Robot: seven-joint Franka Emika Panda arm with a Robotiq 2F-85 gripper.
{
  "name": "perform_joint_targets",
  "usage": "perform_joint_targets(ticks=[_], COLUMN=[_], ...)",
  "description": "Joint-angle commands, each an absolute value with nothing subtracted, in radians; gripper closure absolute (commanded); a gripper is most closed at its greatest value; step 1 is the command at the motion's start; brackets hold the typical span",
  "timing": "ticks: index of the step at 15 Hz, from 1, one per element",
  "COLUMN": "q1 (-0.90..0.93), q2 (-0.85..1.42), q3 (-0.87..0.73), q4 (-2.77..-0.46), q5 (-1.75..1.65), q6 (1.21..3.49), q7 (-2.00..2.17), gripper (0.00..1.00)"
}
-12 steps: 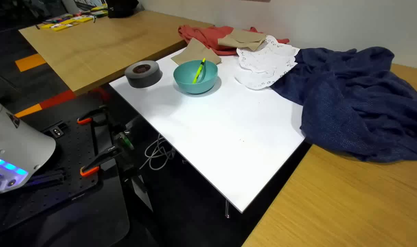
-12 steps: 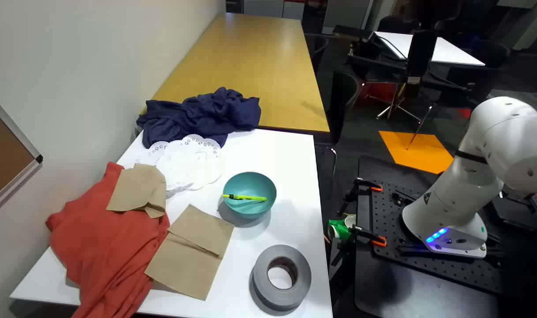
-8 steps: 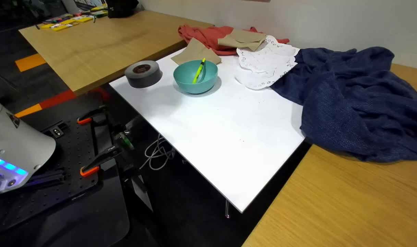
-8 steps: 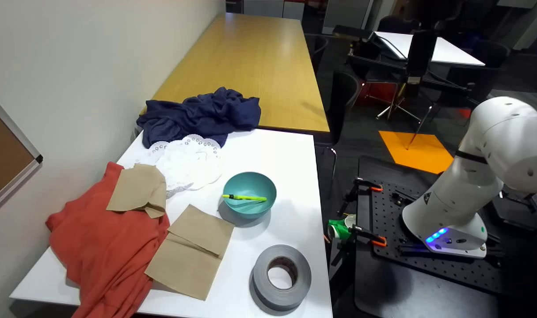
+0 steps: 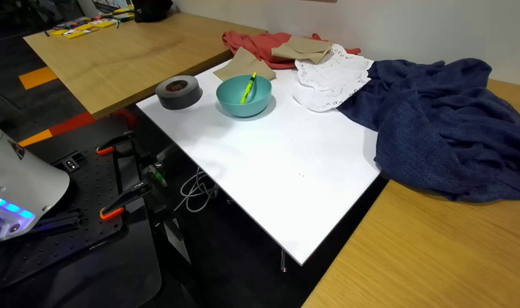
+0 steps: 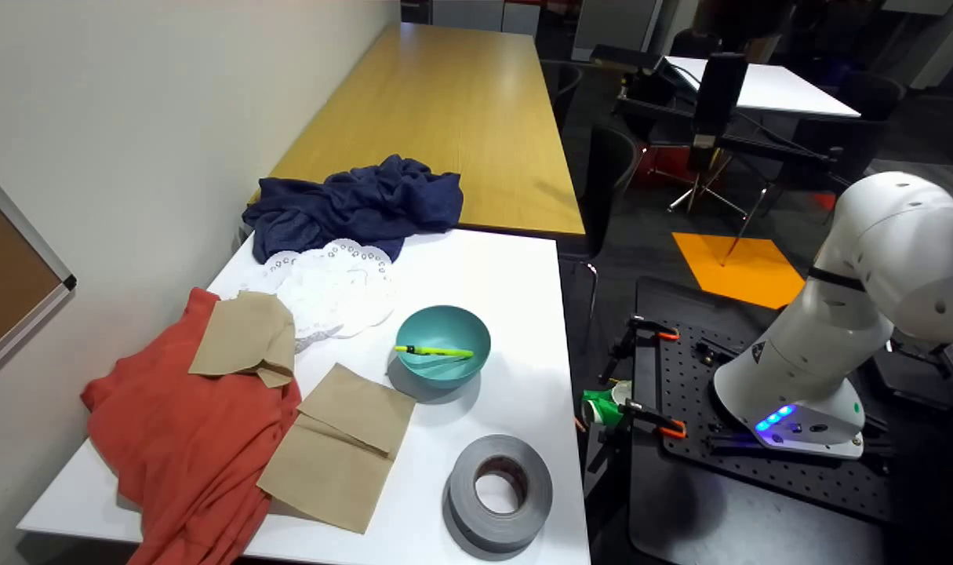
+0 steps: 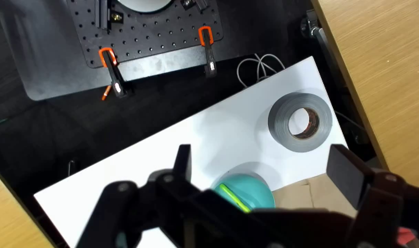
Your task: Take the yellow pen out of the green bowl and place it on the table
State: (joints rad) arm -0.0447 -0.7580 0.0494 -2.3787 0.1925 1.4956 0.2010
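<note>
The yellow pen (image 5: 248,88) leans inside the green bowl (image 5: 238,108), with one end at the rim. Both also show in an exterior view, the pen (image 6: 437,351) lying across the bowl (image 6: 445,377). The bowl stands on the white table (image 5: 281,171). In the wrist view my gripper (image 7: 264,160) is open and empty, high above the table. The pen (image 7: 235,198) and bowl (image 7: 261,193) show below between its fingers, their lower parts hidden by the gripper. In an exterior view, a dark part that appears to be my gripper (image 6: 715,102) hangs at the top.
A grey tape roll (image 6: 500,493) stands near the bowl. Brown paper (image 6: 339,451), white doilies (image 6: 335,290), a red cloth (image 6: 186,431) and a navy cloth (image 6: 358,204) lie along the wall side. Wooden tabletops (image 5: 435,248) adjoin the table. Clamps (image 5: 127,199) hold the robot's base plate.
In an exterior view the dark gripper part at the top has moved a little to the left. Faint shadows on the table have shifted. The pen and bowl have not moved.
</note>
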Motion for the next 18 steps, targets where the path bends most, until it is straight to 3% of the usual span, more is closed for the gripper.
perform_joint_targets(ticks=[1, 11, 18], q1=[-0.034, 0.032, 0.046], q2=[-0.692, -0.429, -0.375], q3=[0.078, 0.087, 0.081], q4=[-2.395, -2.476, -2.477], q5=[0.138, 0.019, 0.021], q6=[1.631, 2.192, 2.219], q7=[0.137, -0.016, -0.014], gripper=[0.0, 0.0, 0.0])
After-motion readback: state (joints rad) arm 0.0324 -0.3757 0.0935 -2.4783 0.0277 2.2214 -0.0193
